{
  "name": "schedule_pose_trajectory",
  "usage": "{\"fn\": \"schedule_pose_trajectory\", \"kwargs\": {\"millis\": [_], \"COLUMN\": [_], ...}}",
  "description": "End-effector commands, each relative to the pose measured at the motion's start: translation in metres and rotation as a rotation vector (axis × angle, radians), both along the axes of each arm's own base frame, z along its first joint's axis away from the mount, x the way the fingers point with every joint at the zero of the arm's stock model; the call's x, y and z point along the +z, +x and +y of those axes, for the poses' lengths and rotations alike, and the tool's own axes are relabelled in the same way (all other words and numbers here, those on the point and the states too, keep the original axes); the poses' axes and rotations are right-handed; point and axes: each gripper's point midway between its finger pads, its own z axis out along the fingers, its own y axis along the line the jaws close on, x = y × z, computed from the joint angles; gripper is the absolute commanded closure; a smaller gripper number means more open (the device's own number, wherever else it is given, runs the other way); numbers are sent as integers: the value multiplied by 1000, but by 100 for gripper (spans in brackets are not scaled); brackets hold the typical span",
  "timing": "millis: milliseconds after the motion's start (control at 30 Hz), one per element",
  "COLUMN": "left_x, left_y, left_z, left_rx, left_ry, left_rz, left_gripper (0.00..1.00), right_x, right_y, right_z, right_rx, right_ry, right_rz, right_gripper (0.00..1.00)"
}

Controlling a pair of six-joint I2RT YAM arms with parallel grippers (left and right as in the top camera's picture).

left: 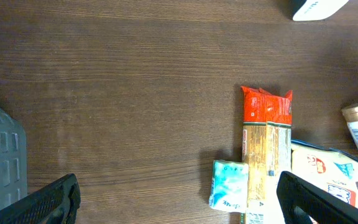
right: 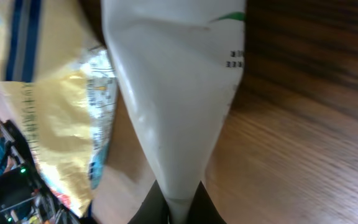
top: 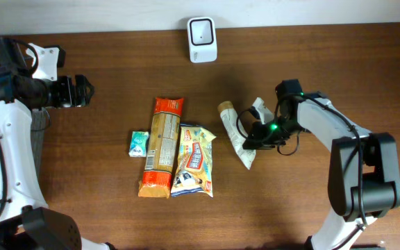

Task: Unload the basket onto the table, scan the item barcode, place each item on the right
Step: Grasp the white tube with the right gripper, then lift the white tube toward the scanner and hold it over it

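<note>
Items lying on the table (top: 325, 69) number 4: 1 small pale green pack (top: 139, 144) at the left, 1 long orange-ended packet (top: 162, 146), 1 blue and yellow snack bag (top: 194, 161), and 1 white tube (top: 233, 128) at the right. 1 white scanner (top: 202, 39) stands at the far edge. Print on the tube and the packs is too small to read. The right gripper (top: 254, 142) is clenched on the tube, right of the snack bag. The left gripper (top: 87, 92) stands released, far left, well apart from the items.
</note>
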Motion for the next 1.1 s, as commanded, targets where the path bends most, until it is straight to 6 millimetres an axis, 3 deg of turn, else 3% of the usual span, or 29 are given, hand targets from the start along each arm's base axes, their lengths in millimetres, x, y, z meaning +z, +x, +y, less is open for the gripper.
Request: {"fn": "schedule_pose_trajectory", "kwargs": {"millis": [0,33,67,200,267,400,567,633,667,733,800,900,933,967,1067], "left_x": [4,4,4,4,4,4,4,4,4,4,4,4,4,4,4], "left_y": [0,0,0,0,0,0,0,0,0,0,0,0,0,0,0], "left_z": [-2,-2,-2,-2,-2,-2,-2,-2,-2,-2,-2,-2,-2,-2,-2], "left_rx": [-22,-22,-22,-22,-22,-22,-22,-22,-22,-22,-22,-22,-22,-22,-22], "left_ry": [1,1,1,1,1,1,1,1,1,1,1,1,1,1,1], "left_rz": [-14,-14,-14,-14,-14,-14,-14,-14,-14,-14,-14,-14,-14,-14,-14], "left_gripper": [1,1,1,1,1,1,1,1,1,1,1,1,1,1,1], "right_x": [-4,-7,-8,0,9,13,-26,-30,-30,-31,-28,15,34,66,122], "right_y": [6,7,10,34,56,80,62,58,57,54,51,62,67,72,81], "right_z": [-15,-21,-25,-35,-38,-25,-9,-10,-10,-10,-7,2,5,10,12], "right_rx": [-42,-47,-53,-12,15,93,135,134,133,132,126,35,32,38,14], "right_ry": [-3,-28,-43,-38,-40,6,127,120,120,121,143,320,373,430,451], "right_rz": [-11,-17,-28,-160,-269,-433,-317,-292,-291,-274,-259,-235,-253,-293,-361], "right_gripper": [80,62,35,18,10,10,28,46,63,86,95,96,96,96,96]}}
